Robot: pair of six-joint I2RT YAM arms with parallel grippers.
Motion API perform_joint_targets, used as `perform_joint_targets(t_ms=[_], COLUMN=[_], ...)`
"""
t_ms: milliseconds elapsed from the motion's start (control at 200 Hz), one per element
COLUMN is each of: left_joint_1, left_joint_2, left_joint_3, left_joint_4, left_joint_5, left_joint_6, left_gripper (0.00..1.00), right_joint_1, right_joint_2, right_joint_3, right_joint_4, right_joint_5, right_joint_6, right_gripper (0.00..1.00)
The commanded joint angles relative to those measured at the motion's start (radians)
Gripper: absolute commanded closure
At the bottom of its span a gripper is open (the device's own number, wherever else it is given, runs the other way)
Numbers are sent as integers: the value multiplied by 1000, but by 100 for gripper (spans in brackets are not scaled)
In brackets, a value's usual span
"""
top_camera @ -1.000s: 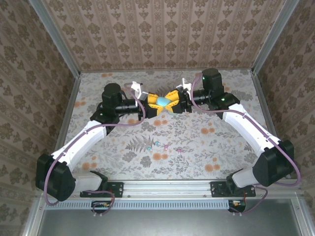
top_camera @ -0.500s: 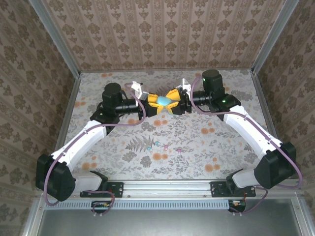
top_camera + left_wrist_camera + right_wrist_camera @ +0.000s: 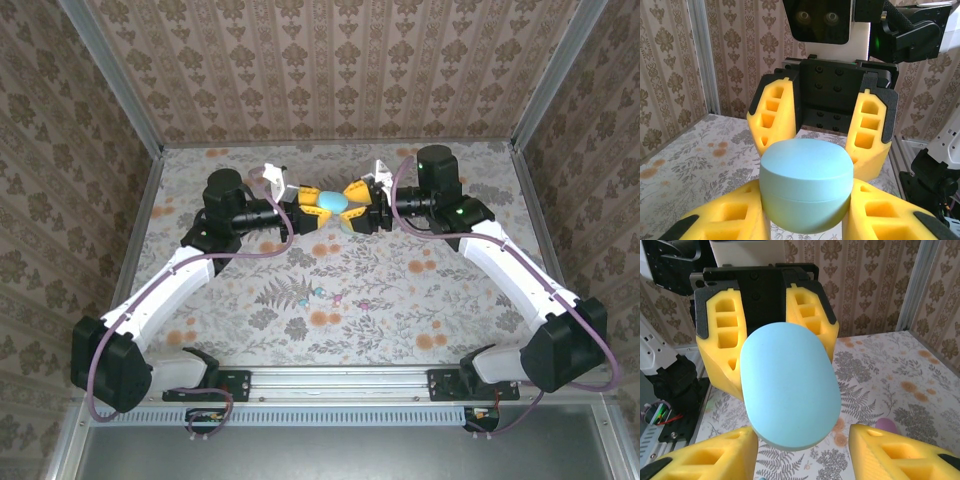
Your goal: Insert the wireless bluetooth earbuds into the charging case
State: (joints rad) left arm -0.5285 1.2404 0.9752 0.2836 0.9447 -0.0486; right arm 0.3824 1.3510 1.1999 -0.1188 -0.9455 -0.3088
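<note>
- The charging case (image 3: 805, 185), a plain pale blue egg shape with a seam around its middle, is lifted clear of the bench (image 3: 450, 300). It sits over the bench's far middle, where the two arms meet nose to nose.
- The left gripper (image 3: 312, 212) has hold of the case. In the left wrist view its yellow foam fingers (image 3: 725, 220) press against both sides of the case's lower half.
- The right gripper (image 3: 352, 207) faces it from the other side with its fingers (image 3: 890, 455) parted wider than the case. In the right wrist view we see a clear gap between the right-hand finger and the blue shell. We cannot tell whether the other finger touches it.
- In the left wrist view the right gripper's fingers stand behind the case, one on each side of its far end.
- The wireless bluetooth earbuds (image 3: 340, 296) lie on the bench as a few tiny pastel specks in a loose row. They are nearer to us than the case and well apart from both grippers.
- In the right wrist view one pinkish bud (image 3: 885, 425) rests on the floral cloth, below and to the side of the case.
- The patterned back wall (image 3: 330, 70) stands near, behind the grippers. The side walls are well apart from both arms.
- Between the two forearms the bench lies open around the earbuds, down to the metal rail (image 3: 340, 380) at the near edge.
</note>
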Motion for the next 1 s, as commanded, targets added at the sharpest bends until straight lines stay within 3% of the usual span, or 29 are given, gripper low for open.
perform_joint_targets(t_ms=[0,155,450,635,995], left_joint_1=[-2,-1,-1,-5,-8], left_joint_2=[-24,-23,-22,-24,-18], left_joint_3=[-4,-5,-3,-1,6], left_joint_4=[7,5,11,6,-1], left_joint_5=[19,14,20,26,37], left_joint_6=[1,2,0,1,4], left_gripper=[68,68,67,62,56], right_joint_1=[-5,-5,-5,-5,-4], right_joint_2=[-4,-9,9,17,18], right_joint_3=[-3,-18,0,14,13], right_joint_4=[77,115,97,80,88], right_joint_5=[-24,-47,-47,-68,-71], right_joint_6=[39,51,58,60,63], right_gripper=[47,45,56,66,68])
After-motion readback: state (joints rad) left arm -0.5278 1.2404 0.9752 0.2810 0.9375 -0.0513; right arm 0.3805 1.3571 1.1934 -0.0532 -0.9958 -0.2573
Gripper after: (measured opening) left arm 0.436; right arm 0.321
